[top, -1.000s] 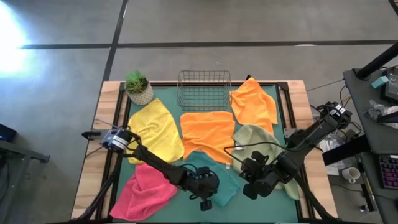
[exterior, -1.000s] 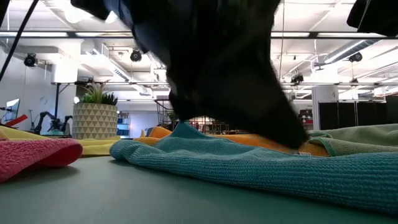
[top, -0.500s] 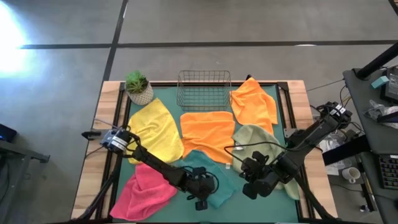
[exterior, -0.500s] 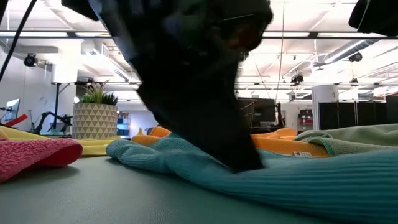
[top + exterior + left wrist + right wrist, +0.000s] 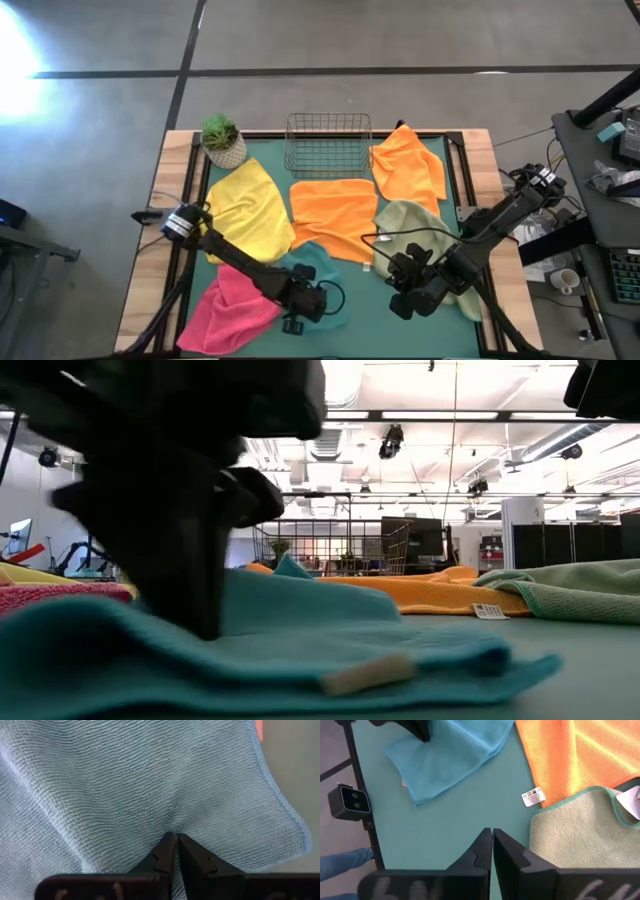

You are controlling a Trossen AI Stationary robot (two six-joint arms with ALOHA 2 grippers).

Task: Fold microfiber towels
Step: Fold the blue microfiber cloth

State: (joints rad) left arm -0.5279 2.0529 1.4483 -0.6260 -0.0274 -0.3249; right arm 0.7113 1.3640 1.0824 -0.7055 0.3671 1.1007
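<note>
Teal cloth lies rumpled near the front edge of the table, between the pink towel (image 5: 233, 312) and the right arm; this teal towel (image 5: 318, 272) is spread broad and loose, with folds in it, in front of the orange towel (image 5: 333, 212) at the centre, its far end touching that orange cloth's front edge. The left gripper (image 5: 296, 322) sits at the near end of the towel, fingers pinched together on a fold of the teal fabric; the left wrist view shows the two fingertips (image 5: 169, 845) closed tight with the ribbed weave gathered between them. In the low view the teal towel spreads across the foreground, a pale tag at its near hem, with the dark left gripper (image 5: 190, 550) pressed down into it.

Further right, the right gripper (image 5: 405, 300) hangs over bare mat just beside the pale sage green towel (image 5: 412, 228), fingers shut and holding nothing. A yellow towel (image 5: 250, 210) lies to the left of centre, a second orange towel (image 5: 408, 165) at the back right, beside the wire basket (image 5: 328, 142). A potted plant (image 5: 222, 140) stands at the back left corner.
</note>
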